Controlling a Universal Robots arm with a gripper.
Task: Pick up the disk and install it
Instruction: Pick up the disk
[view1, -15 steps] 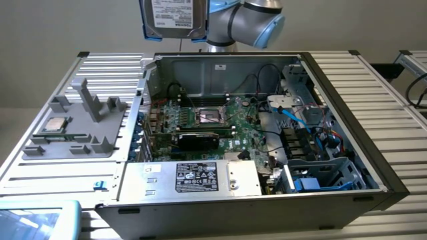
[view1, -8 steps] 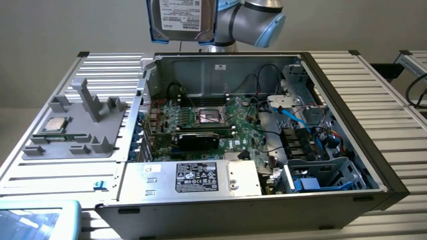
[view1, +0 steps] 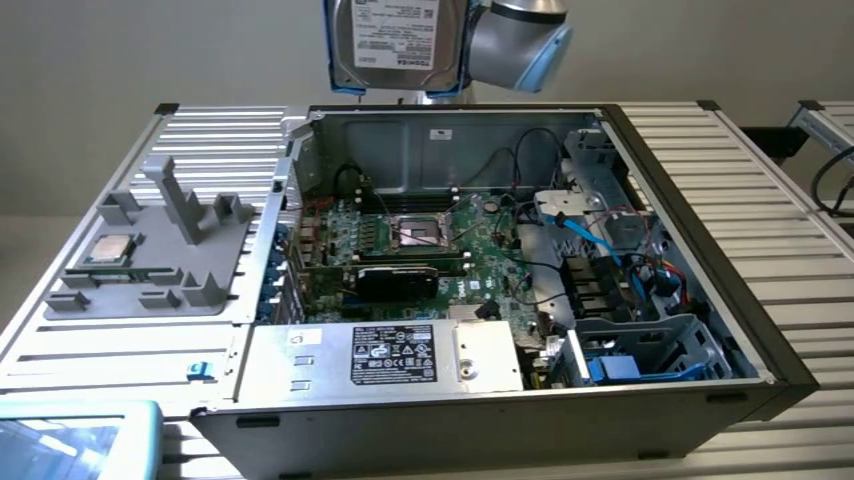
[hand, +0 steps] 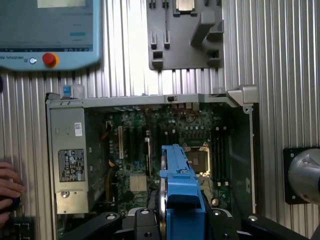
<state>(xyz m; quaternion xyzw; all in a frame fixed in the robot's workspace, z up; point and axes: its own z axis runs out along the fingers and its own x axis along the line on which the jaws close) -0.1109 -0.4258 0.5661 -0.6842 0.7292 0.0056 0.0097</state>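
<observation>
Hanging high above the back wall of the big open black and silver metal computer case (view1: 787, 370) is the disk (view1: 396, 40). It is a flat silver metal hard drive with a white label and a bright blue plastic frame around it. It is up in the air and touches nothing in the case. The shiny silver and blue robot arm (view1: 521, 35) is right beside it. From the wrist, the disk (hand: 182, 190) is seen from its thin edge, over the green board (hand: 135, 150) that lies on the floor of the case (hand: 150, 101). The black gripper (hand: 181, 220) is closed part way and squeezes the blue frame from both sides, so it is holding the disk. Inside the case, at the front end, sits a large silver box (view1: 400, 355) with a black label. A blue plastic slot (view1: 641, 355) sits in the corner next to that box. Outside the case, next to its short left wall, a flat grey plastic tray (view1: 147, 250) lies on the ribbed metal table (view1: 747, 170). A small square silver chip (view1: 107, 250) rests on the tray. A light blue screen pad (hand: 50, 30) with a round red button (hand: 49, 59) lies outside the case near the silver box corner. A person's hand (hand: 7, 187) rests on the table just past the silver box end of the case.
</observation>
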